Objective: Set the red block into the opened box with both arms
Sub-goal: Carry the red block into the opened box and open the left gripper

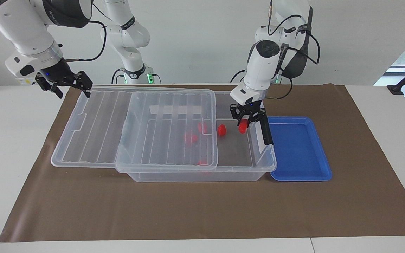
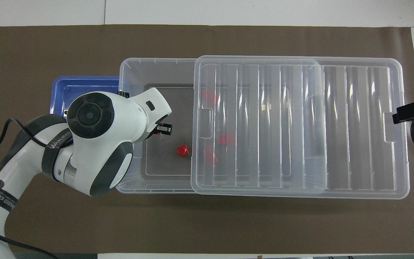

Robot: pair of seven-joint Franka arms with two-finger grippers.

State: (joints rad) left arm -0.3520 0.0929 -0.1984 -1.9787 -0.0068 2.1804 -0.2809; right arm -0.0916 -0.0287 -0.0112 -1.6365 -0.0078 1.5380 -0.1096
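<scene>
My left gripper [image 1: 244, 123] is shut on a red block [image 1: 243, 128] and hangs over the uncovered part of the box [image 1: 202, 175], just inside its black latch [image 1: 265, 128]. In the overhead view the left gripper [image 2: 164, 128] and arm hide most of that block. Another red block [image 1: 222, 130] lies on the uncovered box floor [image 2: 182, 150]. Three more red blocks [image 1: 191, 137] show through the ribbed lid [image 1: 100, 123], which is slid toward the right arm's end. My right gripper [image 1: 70, 84] [image 2: 406, 113] waits open at that end of the lid.
A shallow blue tray [image 1: 299, 151] sits against the box's latch end, with nothing in it. Brown paper [image 1: 202, 211] covers the table under everything. The left arm's white body [image 2: 95, 144] covers part of the tray and the box's end.
</scene>
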